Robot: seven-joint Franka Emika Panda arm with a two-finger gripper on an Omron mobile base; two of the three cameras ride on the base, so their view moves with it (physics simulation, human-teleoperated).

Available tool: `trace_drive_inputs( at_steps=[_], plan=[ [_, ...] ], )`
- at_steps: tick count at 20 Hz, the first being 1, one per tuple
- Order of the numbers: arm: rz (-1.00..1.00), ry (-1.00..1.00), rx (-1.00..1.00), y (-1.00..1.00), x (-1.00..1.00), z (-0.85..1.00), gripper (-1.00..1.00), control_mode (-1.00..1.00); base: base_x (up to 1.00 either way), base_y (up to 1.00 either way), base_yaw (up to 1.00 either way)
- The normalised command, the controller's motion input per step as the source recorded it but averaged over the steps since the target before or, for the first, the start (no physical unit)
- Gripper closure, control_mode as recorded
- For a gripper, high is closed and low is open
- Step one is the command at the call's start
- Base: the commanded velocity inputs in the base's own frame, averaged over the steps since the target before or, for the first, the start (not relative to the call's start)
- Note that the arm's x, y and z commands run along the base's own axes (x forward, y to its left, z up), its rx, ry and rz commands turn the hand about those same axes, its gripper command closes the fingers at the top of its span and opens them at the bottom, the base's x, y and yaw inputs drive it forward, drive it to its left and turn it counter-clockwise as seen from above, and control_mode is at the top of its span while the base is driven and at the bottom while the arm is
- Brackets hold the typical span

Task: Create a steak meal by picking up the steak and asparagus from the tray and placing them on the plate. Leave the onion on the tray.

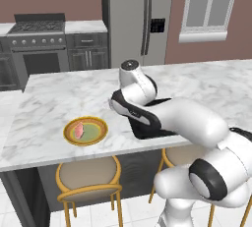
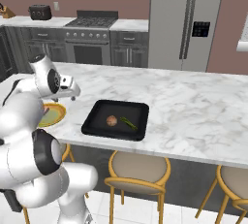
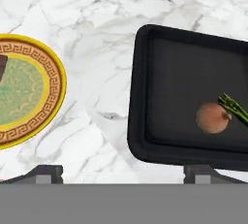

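The pink steak lies on the yellow-rimmed plate with the pale green centre. To its right stands the black tray, holding the reddish-brown onion and the thin green asparagus beside it. In the hand view my gripper is open and holds nothing. It hangs above the bare marble between the plate and the tray. The onion and the asparagus show at the right of that view, touching each other. In the left base view my arm covers most of the tray.
The marble island counter stretches wide to the right and behind the tray. Yellow stools stand under its front edge. A stove and a fridge line the far wall.
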Motion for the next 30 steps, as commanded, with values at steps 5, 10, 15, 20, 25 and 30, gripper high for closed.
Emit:
trace_drive_inputs(
  at_steps=[5, 10, 15, 20, 25, 30],
  plan=[
    [0.23, 0.12, -0.12, -1.0, -0.46, 0.05, -1.0, -1.0, 0.0, 0.0, 0.0],
    [0.16, 0.13, -0.04, -1.0, -0.15, 0.0, -1.0, -1.0, 0.0, 0.0, 0.0],
    [0.03, 0.11, 0.0, -1.0, 0.0, 0.0, -1.0, -1.0, 0.0, 0.0, 0.0],
    [0.03, 0.17, 0.0, -0.73, 0.21, 0.0, -1.0, -1.0, 0.0, 0.0, 0.0],
    [0.06, 0.17, 0.0, -0.36, 0.3, -0.05, -1.0, -1.0, 0.0, 0.0, 0.0],
    [0.04, 0.1, 0.0, -0.16, 0.23, -0.26, -1.0, -1.0, 0.0, 0.0, 0.0]
  ],
)
